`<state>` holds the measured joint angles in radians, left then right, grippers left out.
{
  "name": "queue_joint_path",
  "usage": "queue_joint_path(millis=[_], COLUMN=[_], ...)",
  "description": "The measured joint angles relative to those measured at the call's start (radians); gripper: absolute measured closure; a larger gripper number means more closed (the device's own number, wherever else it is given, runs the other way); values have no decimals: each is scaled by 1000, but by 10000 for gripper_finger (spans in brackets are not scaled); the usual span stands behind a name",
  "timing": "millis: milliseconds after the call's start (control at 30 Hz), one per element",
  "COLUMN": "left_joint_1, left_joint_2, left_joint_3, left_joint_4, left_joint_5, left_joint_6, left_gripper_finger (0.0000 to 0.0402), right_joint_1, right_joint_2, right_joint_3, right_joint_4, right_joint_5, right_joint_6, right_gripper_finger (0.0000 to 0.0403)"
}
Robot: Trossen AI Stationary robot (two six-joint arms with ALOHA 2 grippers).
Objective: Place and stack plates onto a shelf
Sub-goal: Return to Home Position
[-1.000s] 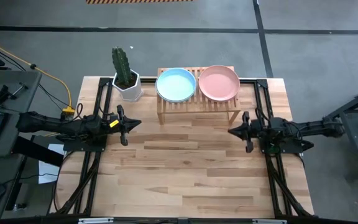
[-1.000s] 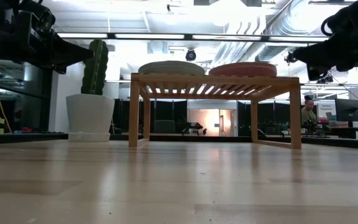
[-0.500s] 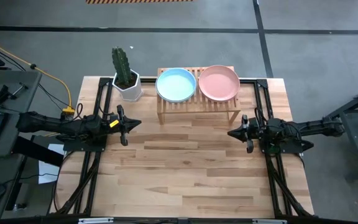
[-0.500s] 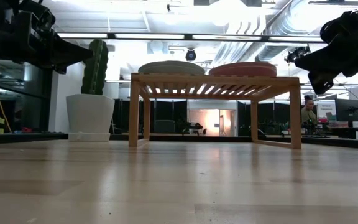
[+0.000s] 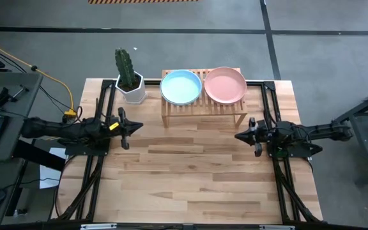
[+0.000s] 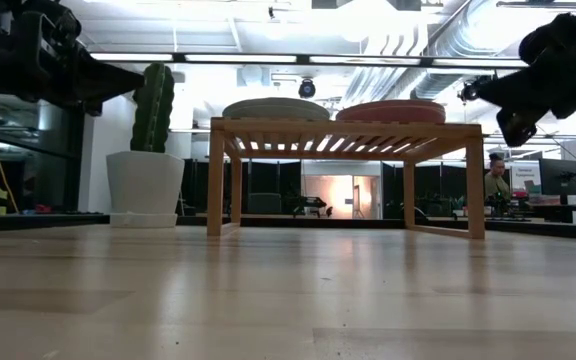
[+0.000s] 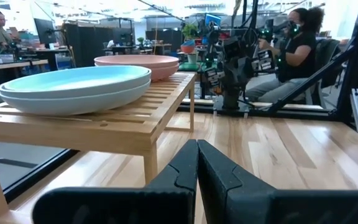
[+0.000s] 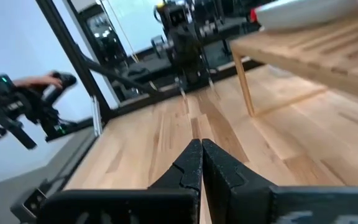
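On the shelf [image 5: 204, 107] at the far edge of the bench [image 5: 190, 172], a blue-topped plate stack [image 5: 181, 87] is set just beside a pink-topped plate stack [image 5: 225, 85].
The lower layers are visible from the side, so the blue-topped stack can be counted: two plates. The left gripper [image 5: 139, 126] and right gripper [image 5: 238, 135] are held over opposite bench sides, fingers pressed together, nothing gripped.
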<state>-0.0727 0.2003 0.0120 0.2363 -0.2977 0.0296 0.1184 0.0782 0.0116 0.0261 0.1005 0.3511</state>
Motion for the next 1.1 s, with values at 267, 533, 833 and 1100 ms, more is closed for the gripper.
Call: queue_joint_path(millis=[267, 533, 833, 1100], left_joint_1=[0, 0, 0, 0], left_joint_2=[-146, -196, -197, -197], left_joint_3=[1, 0, 0, 0], left_joint_4=[-178, -188, -186, -186], left_joint_5=[5, 16, 23, 23], left_joint_6=[0, 0, 0, 0], left_gripper_finger=[402, 402, 402, 401], right_joint_1=[0, 0, 0, 0], right_joint_2=[-77, -78, -78, -73], right_joint_3=[-1, -2, -2, -2], right_joint_4=[36, 6, 7, 7], right_joint_5=[1, 1, 1, 1], right_joint_6=[0, 0, 0, 0], right_gripper_finger=[402, 402, 402, 402])
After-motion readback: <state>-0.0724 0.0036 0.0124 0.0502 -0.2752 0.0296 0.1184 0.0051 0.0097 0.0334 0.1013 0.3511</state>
